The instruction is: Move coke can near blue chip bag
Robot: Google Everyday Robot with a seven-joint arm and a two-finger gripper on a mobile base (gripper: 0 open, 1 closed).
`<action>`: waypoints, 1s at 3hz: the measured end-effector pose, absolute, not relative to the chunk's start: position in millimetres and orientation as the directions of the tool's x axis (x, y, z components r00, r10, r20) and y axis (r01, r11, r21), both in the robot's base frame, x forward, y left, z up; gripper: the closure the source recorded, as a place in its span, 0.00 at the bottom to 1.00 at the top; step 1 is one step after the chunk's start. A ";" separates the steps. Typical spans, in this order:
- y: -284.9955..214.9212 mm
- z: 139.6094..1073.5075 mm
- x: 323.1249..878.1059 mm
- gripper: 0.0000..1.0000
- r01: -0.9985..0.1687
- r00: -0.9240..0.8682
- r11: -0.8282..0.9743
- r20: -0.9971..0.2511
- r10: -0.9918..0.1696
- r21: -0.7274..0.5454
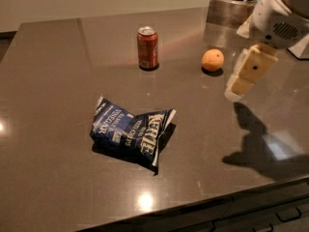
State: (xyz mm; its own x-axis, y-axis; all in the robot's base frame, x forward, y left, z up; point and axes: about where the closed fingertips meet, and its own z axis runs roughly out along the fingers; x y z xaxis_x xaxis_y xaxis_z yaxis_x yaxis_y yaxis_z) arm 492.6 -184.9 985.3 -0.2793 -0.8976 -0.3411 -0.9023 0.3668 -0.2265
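The coke can [147, 48], red with a silver top, stands upright at the far middle of the dark table [58, 81]. The blue chip bag [131, 132], wrinkled with white lettering, lies flat nearer the front, left of centre, well apart from the can. My gripper [250, 71], cream-coloured under a white arm housing, hangs above the table at the right. It is right of the can, just past an orange fruit, and holds nothing that I can see.
A round orange fruit [212, 60] sits on the table between the can and my gripper. A metal container [228, 8] stands at the back right. The table's front edge [207, 204] runs across the bottom right.
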 end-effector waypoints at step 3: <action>-108.5 970.0 604.9 0.00 -0.835 -0.310 0.521 -0.633 -0.710 -0.175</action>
